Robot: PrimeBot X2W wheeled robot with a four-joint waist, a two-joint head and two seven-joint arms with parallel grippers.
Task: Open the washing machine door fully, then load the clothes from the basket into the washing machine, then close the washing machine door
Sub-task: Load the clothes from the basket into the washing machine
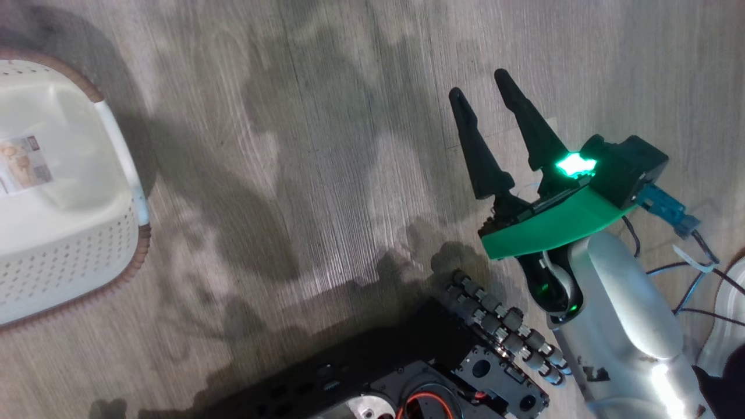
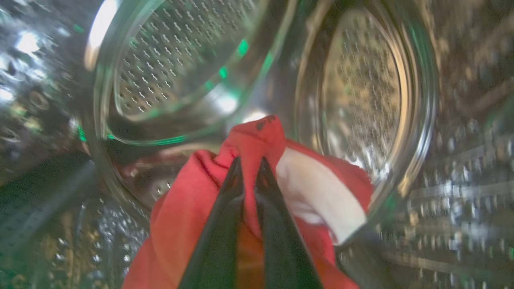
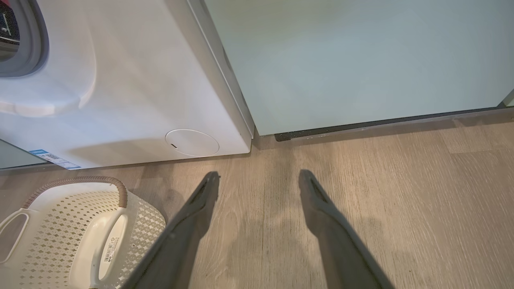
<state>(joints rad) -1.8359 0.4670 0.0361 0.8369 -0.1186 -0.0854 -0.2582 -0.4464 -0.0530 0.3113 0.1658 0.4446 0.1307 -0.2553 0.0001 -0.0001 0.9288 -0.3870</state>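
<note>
Our left tool (image 2: 249,162) is clamped on the clothes (image 2: 188,208), a red bundle held inside the perforated steel drum (image 2: 361,92). Our right tool (image 1: 479,84) hangs with its fingers apart above the wooden floor (image 1: 326,145) at 2 o'clock in the head view, well apart from the basket (image 1: 75,256) at 9 o'clock. In the right wrist view the washing machine (image 3: 132,80) stands at 11 o'clock, near the basket.
</note>
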